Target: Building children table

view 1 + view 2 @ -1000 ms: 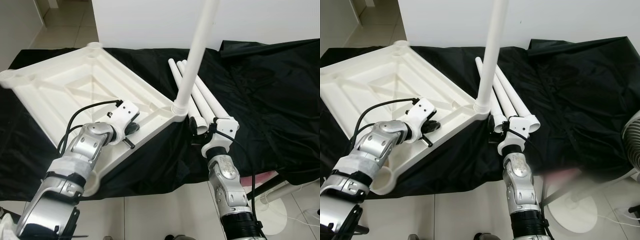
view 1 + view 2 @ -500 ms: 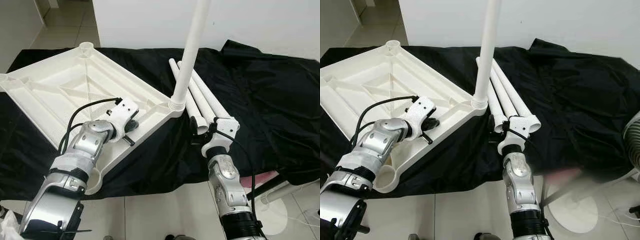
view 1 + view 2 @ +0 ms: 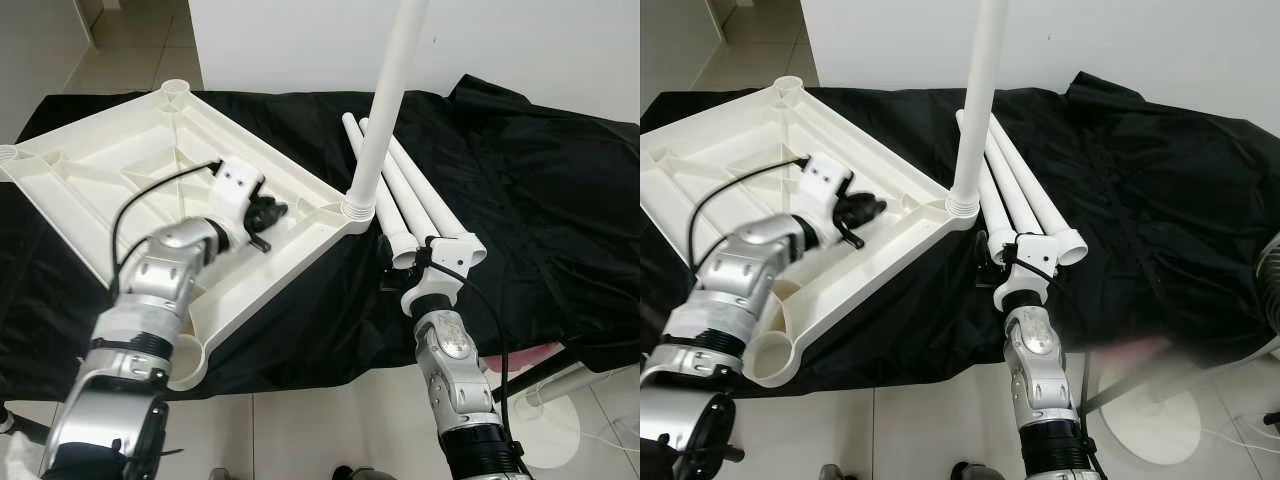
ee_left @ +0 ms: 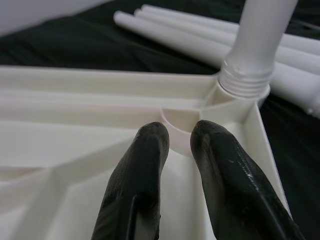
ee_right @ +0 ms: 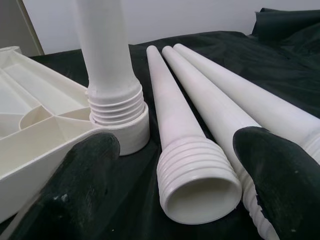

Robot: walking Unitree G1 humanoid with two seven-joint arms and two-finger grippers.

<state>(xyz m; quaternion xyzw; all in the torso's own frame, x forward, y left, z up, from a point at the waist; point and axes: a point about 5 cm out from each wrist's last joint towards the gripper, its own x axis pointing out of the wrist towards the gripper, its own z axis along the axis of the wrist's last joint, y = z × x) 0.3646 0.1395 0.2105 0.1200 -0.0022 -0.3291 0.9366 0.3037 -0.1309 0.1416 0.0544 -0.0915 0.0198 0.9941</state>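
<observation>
The white tabletop [image 3: 100, 190] lies upside down on a black cloth. One white leg [image 3: 385, 110] stands upright, screwed into its near right corner socket [image 4: 245, 82]. Three loose legs [image 3: 415, 195] lie side by side just right of that corner. My left gripper [image 3: 268, 212] hovers over the ribbed underside, pointing at the corner socket, its fingers [image 4: 150, 150] slightly apart with nothing between them. My right gripper [image 3: 398, 262] sits at the near ends of the loose legs, open, with one leg's threaded end [image 5: 197, 182] between its fingers [image 5: 85, 185].
The black cloth [image 3: 540, 200] covers the whole low surface and hangs over its front edge. A white wall rises behind. Tiled floor lies in front, with a white fan base [image 3: 1145, 420] at the lower right.
My left gripper has left the tabletop's near rim and risen above the underside. The right gripper has stayed put.
</observation>
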